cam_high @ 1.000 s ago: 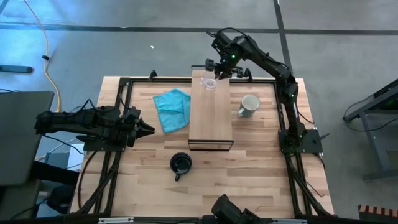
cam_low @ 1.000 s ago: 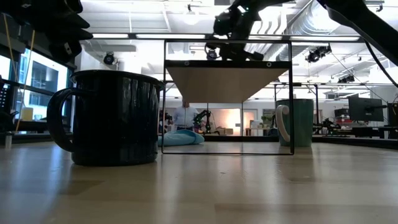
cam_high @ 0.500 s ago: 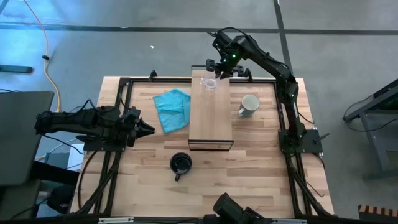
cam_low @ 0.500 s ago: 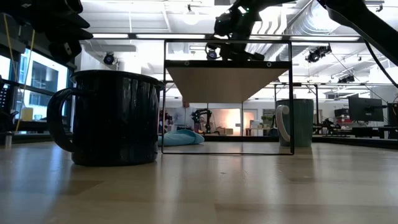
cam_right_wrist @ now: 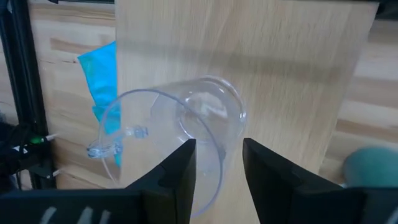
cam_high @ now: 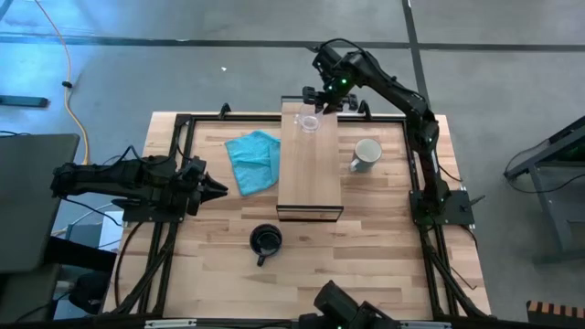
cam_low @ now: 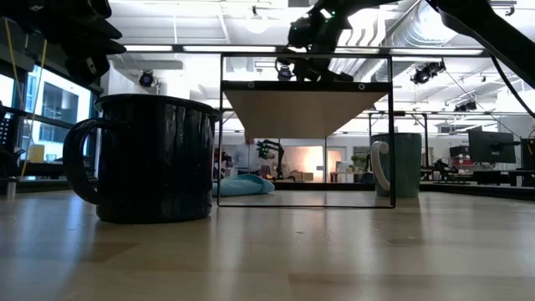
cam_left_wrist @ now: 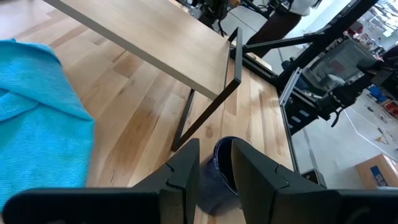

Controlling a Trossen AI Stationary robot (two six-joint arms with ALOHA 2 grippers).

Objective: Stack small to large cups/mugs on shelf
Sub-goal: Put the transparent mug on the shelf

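Writing: none can be read.
Right claw (cam_right_wrist: 217, 168): parted around the glass cup (cam_right_wrist: 180, 130), on the shelf (cam_high: 309, 169).
Left claw (cam_left_wrist: 214, 177): slightly parted, holding nothing.

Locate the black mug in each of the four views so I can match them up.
High view: black mug on the table, just in front of the shelf, handle toward the camera-side edge.
Low view: black mug large at left, handle on its left.
Left wrist view: dark rim partly hidden between that arm's fingers.
Right wrist view: not in it.
Shared landmark: the shelf, seen in all four.
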